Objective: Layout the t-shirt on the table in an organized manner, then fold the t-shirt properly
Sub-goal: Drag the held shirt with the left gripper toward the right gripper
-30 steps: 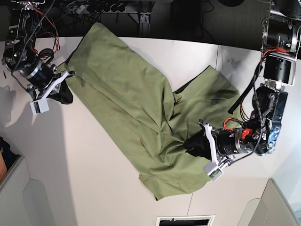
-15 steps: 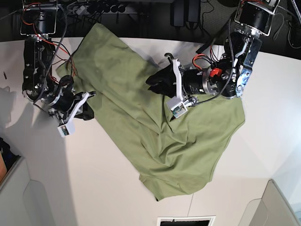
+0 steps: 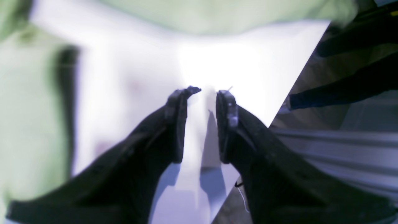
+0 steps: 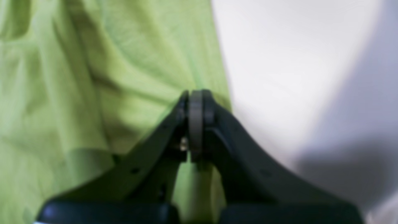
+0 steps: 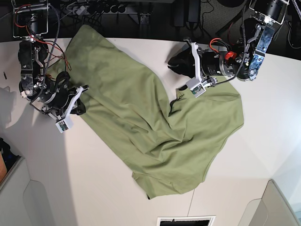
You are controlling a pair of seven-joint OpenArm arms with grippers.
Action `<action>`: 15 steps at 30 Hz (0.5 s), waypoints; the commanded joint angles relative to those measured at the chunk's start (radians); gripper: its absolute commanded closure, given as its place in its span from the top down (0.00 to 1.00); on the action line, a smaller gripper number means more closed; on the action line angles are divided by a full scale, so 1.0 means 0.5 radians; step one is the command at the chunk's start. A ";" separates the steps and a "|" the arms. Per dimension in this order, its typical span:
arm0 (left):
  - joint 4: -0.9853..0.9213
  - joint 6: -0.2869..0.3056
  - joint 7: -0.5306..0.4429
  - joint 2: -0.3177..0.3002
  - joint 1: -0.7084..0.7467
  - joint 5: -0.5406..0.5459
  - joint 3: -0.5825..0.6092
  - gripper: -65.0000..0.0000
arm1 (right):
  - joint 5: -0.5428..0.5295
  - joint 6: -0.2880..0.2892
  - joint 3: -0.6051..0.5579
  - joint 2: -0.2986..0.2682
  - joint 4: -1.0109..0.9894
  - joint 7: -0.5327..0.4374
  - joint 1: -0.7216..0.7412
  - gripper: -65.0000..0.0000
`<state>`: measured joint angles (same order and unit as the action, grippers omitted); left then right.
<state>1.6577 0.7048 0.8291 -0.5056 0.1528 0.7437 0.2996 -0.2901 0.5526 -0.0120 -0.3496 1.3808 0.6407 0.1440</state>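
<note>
**Left arm swings toward the far edge, shirt shifted a little**

Since a moment ago the left gripper (image 5: 175,62) has pulled away from the shirt's (image 5: 141,117) middle toward the far edge of the table (image 5: 94,188), and the right gripper (image 5: 80,101) has drawn in against the cloth's left border. The shirt has shifted too: its upper part now runs further left along the far edge, and the lower hem sits a little higher.

From where I stand, the shirt lies in a long rumpled diagonal across the table, from the far left corner down to the near middle, with a broad lobe spreading right under the left arm. Deep creases meet near the centre, where one layer folds over another.

Left gripper (image 3: 202,93): its fingers (image 3: 177,124) stand apart with only bare white table between them; nothing is held. Green cloth shows blurred above and to the left of it, and the table's edge cuts past on its right.

Right gripper (image 4: 195,96): pads pressed together. It sits right at the shirt's (image 4: 93,77) edge, where green meets white table (image 4: 295,62), but the view is too blurred to tell whether any fabric is pinched.
</note>
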 commanded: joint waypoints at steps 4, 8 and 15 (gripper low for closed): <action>0.018 -0.013 0.046 -0.095 -0.003 -0.034 -0.010 0.28 | 0.015 -0.022 0.012 -0.051 0.013 0.019 0.021 0.00; 0.070 -0.013 0.068 -0.085 -0.005 0.195 -0.013 0.28 | -0.150 -0.021 0.011 -0.044 0.013 0.028 0.021 0.00; 0.577 -0.013 0.022 0.034 0.011 0.156 -0.012 0.28 | -0.144 -0.020 0.011 0.034 0.013 0.041 0.016 0.00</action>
<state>1.9373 0.6933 0.8433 -0.4797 0.1654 0.8177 0.2981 -0.3618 0.5423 -0.0105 -0.3260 1.3781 0.6563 0.1413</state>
